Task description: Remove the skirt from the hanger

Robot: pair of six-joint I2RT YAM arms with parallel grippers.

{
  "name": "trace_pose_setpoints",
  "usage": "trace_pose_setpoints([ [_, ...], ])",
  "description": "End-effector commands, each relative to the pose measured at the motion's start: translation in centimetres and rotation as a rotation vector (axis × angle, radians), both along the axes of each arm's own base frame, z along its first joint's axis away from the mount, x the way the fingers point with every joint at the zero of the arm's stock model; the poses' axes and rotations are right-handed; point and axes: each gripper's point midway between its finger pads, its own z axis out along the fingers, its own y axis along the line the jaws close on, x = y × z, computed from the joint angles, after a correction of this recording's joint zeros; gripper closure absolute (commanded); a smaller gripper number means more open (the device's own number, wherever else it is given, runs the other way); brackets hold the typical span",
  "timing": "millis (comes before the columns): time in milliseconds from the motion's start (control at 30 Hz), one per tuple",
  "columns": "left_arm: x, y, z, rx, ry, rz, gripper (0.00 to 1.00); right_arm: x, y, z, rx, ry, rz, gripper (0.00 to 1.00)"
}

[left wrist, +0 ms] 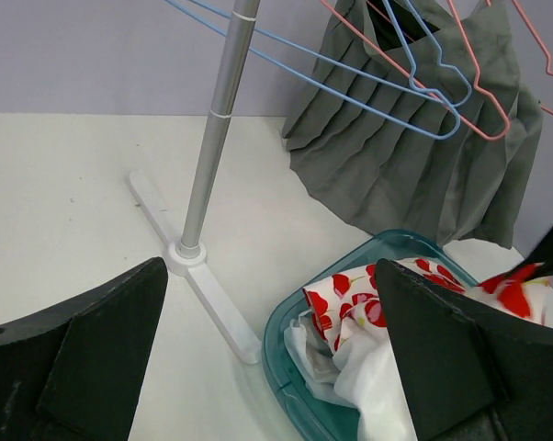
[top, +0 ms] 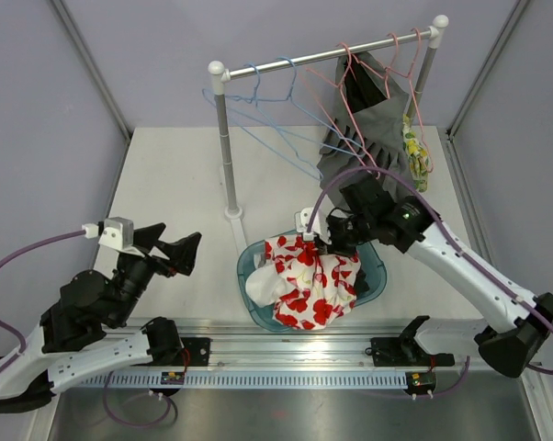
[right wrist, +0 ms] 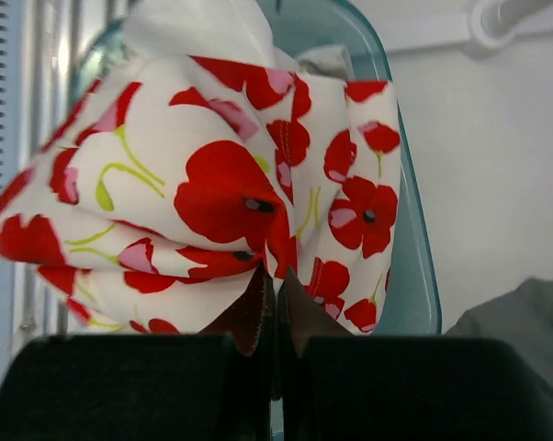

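A white skirt with red poppies (top: pixel 310 280) lies bunched in a teal basin (top: pixel 376 268) at the table's front centre. My right gripper (top: pixel 324 241) is shut on its fabric (right wrist: pixel 221 211) at the back edge; the fingertips (right wrist: pixel 258 308) pinch a fold. A grey pleated skirt (top: pixel 366 119) hangs on a pink hanger (top: pixel 350 69) on the rack (top: pixel 322 57); it also shows in the left wrist view (left wrist: pixel 414 147). My left gripper (top: pixel 171 248) is open and empty, left of the basin, apart from the poppy skirt (left wrist: pixel 368 312).
Empty blue hangers (top: pixel 272 110) hang on the rack's left part. The rack's post (top: pixel 227 156) and white foot (left wrist: pixel 203 285) stand just behind the basin. A yellow-green garment (top: pixel 416 152) hangs at the rack's right end. A metal rail (top: pixel 304 354) runs along the near edge.
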Motion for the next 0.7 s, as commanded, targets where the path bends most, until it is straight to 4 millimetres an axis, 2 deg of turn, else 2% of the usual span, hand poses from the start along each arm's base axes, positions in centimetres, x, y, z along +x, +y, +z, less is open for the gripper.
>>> trace_pose_setpoints([
  [0, 0.4, -1.6, 0.4, -0.005, -0.019, -0.024, 0.01, 6.0, 0.4, -2.0, 0.007, -0.124, -0.240, 1.00],
  [67, 0.5, -1.9, 0.5, -0.002, -0.026, -0.028, 0.01, 6.6, 0.8, -3.6, 0.001, -0.118, -0.245, 1.00],
  [100, 0.6, -2.3, 0.2, 0.014, -0.023, -0.031, 0.01, 5.9, 0.8, -6.2, -0.033, -0.067, -0.216, 1.00],
  [167, 0.8, -2.6, 0.2, 0.022, -0.028, -0.030, 0.01, 5.5, 1.0, -8.6, -0.059, -0.036, -0.183, 1.00],
  [200, 0.8, -2.8, 0.1, 0.029, -0.028, -0.034, 0.01, 4.7, 0.8, -11.1, -0.100, 0.026, -0.165, 1.00],
  [300, 0.9, -3.3, -0.1, 0.036, -0.028, -0.043, 0.01, 3.4, 0.2, -14.7, -0.163, 0.105, -0.132, 1.00],
  [400, 1.0, -3.9, -0.9, 0.049, -0.024, -0.054, 0.01, 2.9, -0.5, -16.0, -0.201, 0.115, -0.115, 0.98],
  [467, 1.1, -4.2, -1.5, 0.058, -0.017, -0.059, 0.01, 3.0, -0.8, -15.7, -0.212, 0.104, -0.123, 0.95],
  [500, 1.0, -4.3, -1.7, 0.059, -0.015, -0.063, 0.01, 3.3, -1.0, -14.4, -0.205, 0.075, -0.133, 0.93],
  [533, 1.1, -4.5, -2.1, 0.065, -0.007, -0.066, 0.01, 3.5, -1.0, -13.5, -0.196, 0.053, -0.139, 0.84],
  [567, 1.0, -4.6, -2.1, 0.063, -0.006, -0.072, 0.01, 4.2, -0.6, -10.8, -0.149, -0.005, -0.149, 0.79],
  [633, 0.9, -4.6, -2.3, 0.063, 0.002, -0.077, 0.01, 4.4, -1.1, -8.0, -0.133, -0.048, -0.169, 0.64],
  [667, 0.9, -4.7, -2.3, 0.063, 0.004, -0.082, 0.01, 4.4, -1.2, -6.4, -0.116, -0.071, -0.175, 0.53],
])
